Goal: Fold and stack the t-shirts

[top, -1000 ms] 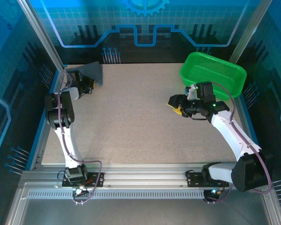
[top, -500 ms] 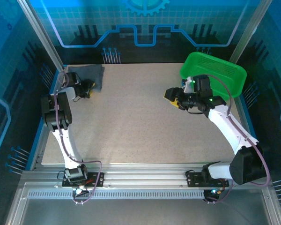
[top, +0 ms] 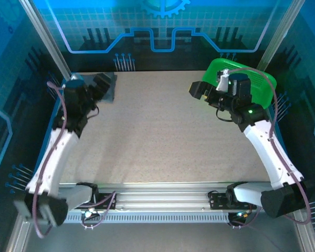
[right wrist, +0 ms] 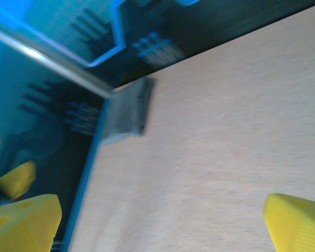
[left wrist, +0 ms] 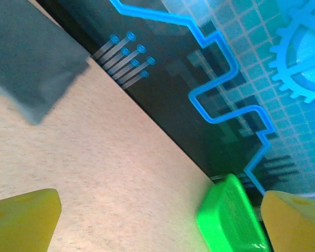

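L tool open near seemingly folded t-shirt far-left; R tool open by basket.

Enclosed robotics lab cell; aluminium frame posts; blue circuit-print wall panels; speckled worktable; extruded mounting rail.

No legible words, numbers, brand marks or labels anywhere; only wordless graphics printed on the glossy blue-and-black back wall panel: a pale blue gear outline; a fine square grid; bright blue circuit-style traces.
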Controlling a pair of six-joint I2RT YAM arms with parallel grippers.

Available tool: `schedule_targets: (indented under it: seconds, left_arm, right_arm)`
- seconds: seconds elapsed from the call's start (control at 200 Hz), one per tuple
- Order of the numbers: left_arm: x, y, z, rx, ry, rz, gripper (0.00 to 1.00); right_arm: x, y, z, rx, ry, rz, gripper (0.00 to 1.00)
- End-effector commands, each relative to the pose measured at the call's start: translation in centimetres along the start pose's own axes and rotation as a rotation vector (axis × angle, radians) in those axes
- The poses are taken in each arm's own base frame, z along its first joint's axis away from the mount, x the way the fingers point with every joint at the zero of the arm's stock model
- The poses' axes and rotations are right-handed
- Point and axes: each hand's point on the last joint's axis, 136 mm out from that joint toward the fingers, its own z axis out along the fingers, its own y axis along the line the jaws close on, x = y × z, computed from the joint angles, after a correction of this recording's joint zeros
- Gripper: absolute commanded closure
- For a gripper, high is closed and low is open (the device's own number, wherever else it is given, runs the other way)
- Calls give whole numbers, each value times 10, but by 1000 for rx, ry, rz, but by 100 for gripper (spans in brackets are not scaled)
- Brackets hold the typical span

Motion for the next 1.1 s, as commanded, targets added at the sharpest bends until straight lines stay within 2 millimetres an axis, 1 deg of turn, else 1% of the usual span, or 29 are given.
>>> schedule_targets:
  seconds: [0.0,0.025,0.05,0.08,0.115,0.12,0.135,0.15,0.18,0.205,0.23,0.295,0.355,0.39,0.425,0.48,0.535,0.61,0.72,0.78,0.815,0.845,0.865,0.925,0.955,0.98,1.01,1.055,1.095]
  left_arm:
    - [3,109,-33,-484,-224,198,1]
    - [8,118,-37,-493,-231,234,1]
    - [14,126,-38,-488,-230,275,1]
    - [23,132,-34,-464,-217,345,1]
    - [36,145,-28,-449,-189,447,1]
    - [39,148,-28,-450,-182,468,1]
    - [43,153,-27,-452,-174,507,1]
    - [46,160,-27,-465,-165,541,1]
    - [51,173,-28,-490,-157,594,1]
    - [54,180,-27,-500,-154,651,1]
    - [57,184,-24,-491,-153,697,1]
    - [68,183,-10,-396,-184,789,1]
    - [75,188,1,-330,-203,836,1]
    - [76,194,6,-316,-210,820,1]
    - [75,208,11,-345,-194,771,1]
    - [75,213,22,-343,-136,739,1]
    - [71,211,33,-330,-134,725,1]
    - [66,207,51,-288,-131,695,1]
    - [56,201,77,-234,-165,650,1]
    - [53,196,90,-219,-151,689,1]
    - [49,196,94,-206,-180,694,1]
    - [52,200,96,-207,-182,690,1]
    - [52,199,96,-197,-190,698,1]
    - [65,193,94,-124,-175,730,1]
    - [70,192,89,-77,-209,739,1]
    - [74,196,85,-60,-240,738,1]
    - [72,198,79,-31,-302,737,1]
    - [77,202,80,-44,-254,728,1]
    - [76,201,83,-61,-228,728,1]
  right_arm:
    - [-3,-73,-35,429,-58,-129,0]
    - [-2,-86,-36,487,-72,-172,0]
    - [1,-93,-34,500,-84,-233,0]
    - [2,-98,-30,484,-109,-307,0]
    - [12,-111,-25,497,-139,-378,0]
    - [8,-110,-26,498,-160,-390,0]
    - [14,-118,-23,511,-175,-424,0]
    - [14,-122,-22,525,-213,-456,0]
    - [28,-142,-16,570,-240,-531,0]
    - [33,-153,-14,594,-276,-563,0]
    - [41,-164,-12,610,-286,-570,0]
    - [65,-191,-2,619,-243,-562,0]
    - [80,-208,3,653,-182,-564,0]
    - [89,-215,8,657,-148,-562,0]
    - [95,-220,14,643,-136,-560,0]
    - [100,-226,20,626,-140,-550,0]
    - [101,-232,26,617,-141,-539,0]
    - [96,-236,36,594,-166,-529,0]
    - [81,-235,51,550,-198,-540,0]
    - [74,-235,59,523,-213,-545,0]
    - [71,-236,64,523,-198,-561,0]
    - [69,-236,67,517,-196,-577,0]
    - [67,-237,68,512,-197,-585,0]
    - [66,-238,71,478,-214,-586,0]
    - [68,-242,72,466,-215,-570,0]
    - [70,-245,71,454,-228,-563,0]
    - [73,-248,70,446,-246,-556,0]
    - [75,-252,70,441,-265,-550,0]
    - [76,-253,71,437,-279,-552,0]
